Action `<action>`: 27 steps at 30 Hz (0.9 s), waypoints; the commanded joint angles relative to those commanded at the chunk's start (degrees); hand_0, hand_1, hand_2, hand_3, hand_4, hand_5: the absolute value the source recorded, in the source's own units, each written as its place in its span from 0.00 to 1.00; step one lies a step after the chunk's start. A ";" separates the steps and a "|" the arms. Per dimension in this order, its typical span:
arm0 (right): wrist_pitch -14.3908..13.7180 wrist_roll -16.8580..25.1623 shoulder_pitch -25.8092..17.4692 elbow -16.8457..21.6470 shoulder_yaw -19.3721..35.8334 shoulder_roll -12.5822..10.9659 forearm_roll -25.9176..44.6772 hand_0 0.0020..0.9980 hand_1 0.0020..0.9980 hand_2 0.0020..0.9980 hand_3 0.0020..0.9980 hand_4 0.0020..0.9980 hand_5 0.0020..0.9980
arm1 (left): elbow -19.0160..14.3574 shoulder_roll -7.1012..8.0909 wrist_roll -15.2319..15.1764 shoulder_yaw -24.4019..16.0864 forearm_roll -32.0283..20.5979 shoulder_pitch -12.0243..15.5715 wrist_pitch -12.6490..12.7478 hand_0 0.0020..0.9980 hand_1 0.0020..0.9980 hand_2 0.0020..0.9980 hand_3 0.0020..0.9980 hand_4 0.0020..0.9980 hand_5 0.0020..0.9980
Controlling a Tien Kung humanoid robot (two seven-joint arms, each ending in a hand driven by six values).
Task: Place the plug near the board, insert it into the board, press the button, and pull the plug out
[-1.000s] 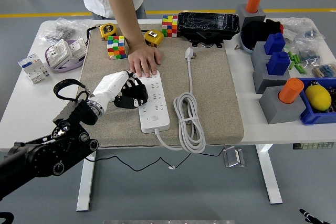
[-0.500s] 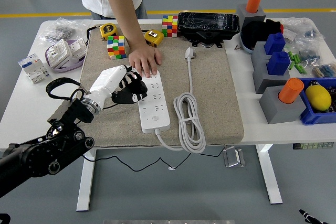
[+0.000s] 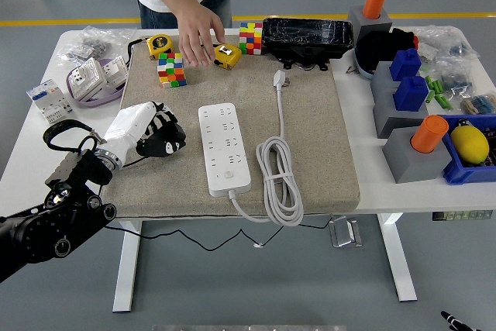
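Head view: left-centre of frame, the left robot hand (image 3: 159,139), fingers curled and holding a black plug, hovers beside the white rectangular power strip (image 3: 224,149) on the beige mat (image 3: 310,145). Its white plug (image 3: 279,78) lies unplugged at upper centre, cable coiled; the black plug has been pulled away from the strip, so the steps look about done. A person's hand (image 3: 198,32) reaches over the counter (image 3: 31,153) at top.

White power strip (image 3: 225,148), white plug (image 3: 279,78), tan mat (image 3: 310,137), multicoloured cubes (image 3: 172,70)
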 joint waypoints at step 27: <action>-0.03 -0.05 -0.20 -0.21 0.73 0.16 -0.18 0.61 0.64 0.64 0.55 0.95 0.48 | -8.56 0.33 -5.99 -10.15 -10.25 5.98 1.02 0.46 0.56 0.58 0.62 1.00 0.34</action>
